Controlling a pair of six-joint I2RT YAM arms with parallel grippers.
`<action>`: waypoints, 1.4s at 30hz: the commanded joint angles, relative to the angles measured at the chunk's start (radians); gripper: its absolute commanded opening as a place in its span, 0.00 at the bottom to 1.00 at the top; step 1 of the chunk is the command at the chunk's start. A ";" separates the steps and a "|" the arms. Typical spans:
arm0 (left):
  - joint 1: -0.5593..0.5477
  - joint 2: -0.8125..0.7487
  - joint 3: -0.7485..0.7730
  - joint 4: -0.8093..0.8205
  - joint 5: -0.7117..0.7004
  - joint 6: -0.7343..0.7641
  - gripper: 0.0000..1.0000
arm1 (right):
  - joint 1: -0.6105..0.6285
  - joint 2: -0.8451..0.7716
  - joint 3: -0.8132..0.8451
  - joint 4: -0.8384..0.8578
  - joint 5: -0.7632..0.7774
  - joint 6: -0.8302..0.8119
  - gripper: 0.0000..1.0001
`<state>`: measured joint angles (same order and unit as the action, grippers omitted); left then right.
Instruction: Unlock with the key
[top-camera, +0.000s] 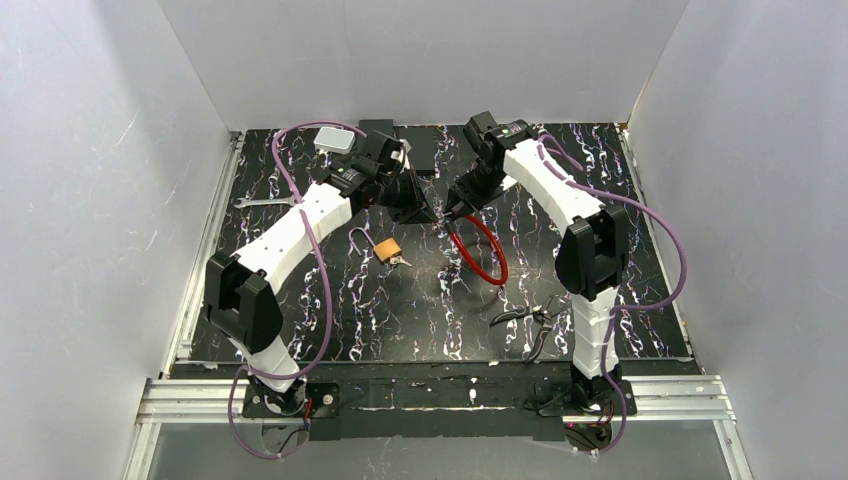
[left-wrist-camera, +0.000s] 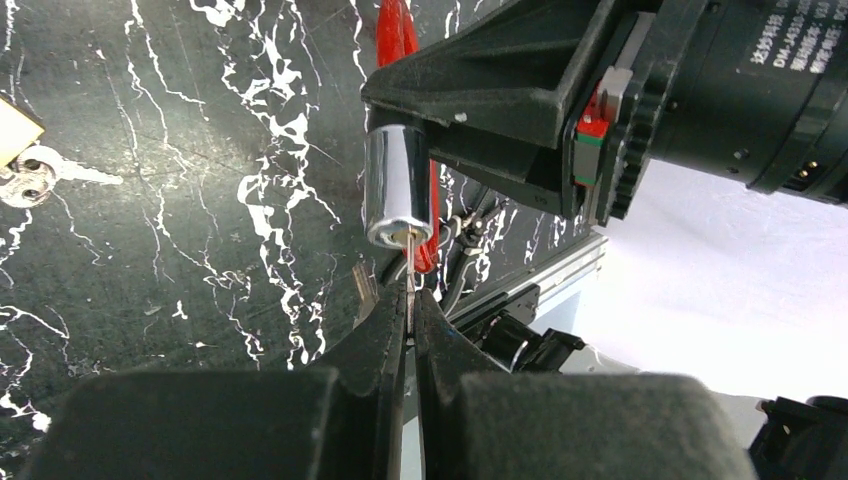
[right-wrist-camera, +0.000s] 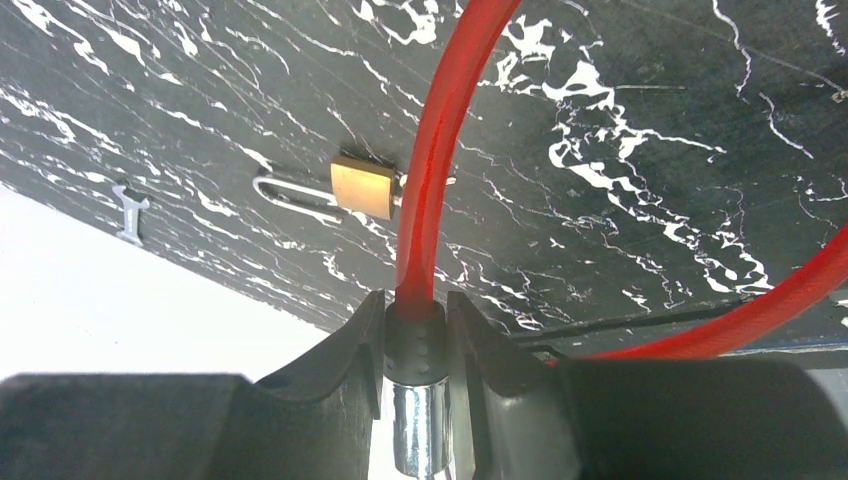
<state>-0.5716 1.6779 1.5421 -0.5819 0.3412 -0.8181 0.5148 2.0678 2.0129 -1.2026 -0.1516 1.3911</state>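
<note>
A red cable lock (top-camera: 482, 252) loops over the black marbled table. Its chrome lock barrel (left-wrist-camera: 398, 190) is held off the table by my right gripper (right-wrist-camera: 417, 330), which is shut on the barrel's black collar (right-wrist-camera: 417, 345). My left gripper (left-wrist-camera: 411, 305) is shut on a thin silver key (left-wrist-camera: 410, 268), seen edge-on. The key's tip sits in the keyhole on the barrel's end face. In the top view the two grippers meet near the table's middle, left gripper (top-camera: 425, 208) facing right gripper (top-camera: 456, 205).
A brass padlock (top-camera: 388, 248) with its own small key (left-wrist-camera: 50, 172) lies left of the cable. Pliers (top-camera: 530, 318) lie near the right arm's base. A wrench (top-camera: 262, 201) lies at the left edge, and a grey box (top-camera: 335, 140) at the back.
</note>
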 joint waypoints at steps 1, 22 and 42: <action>-0.014 0.014 0.045 -0.055 -0.067 0.030 0.00 | 0.017 -0.006 0.050 -0.032 -0.015 0.005 0.01; -0.019 0.067 0.134 -0.128 -0.093 -0.002 0.00 | 0.016 -0.008 0.044 -0.024 -0.021 0.003 0.01; 0.004 0.048 0.085 -0.040 -0.061 0.057 0.00 | 0.017 -0.028 0.013 -0.005 -0.035 0.003 0.01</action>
<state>-0.5751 1.7432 1.6108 -0.6334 0.2913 -0.8185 0.5255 2.0697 2.0140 -1.1965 -0.1528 1.3876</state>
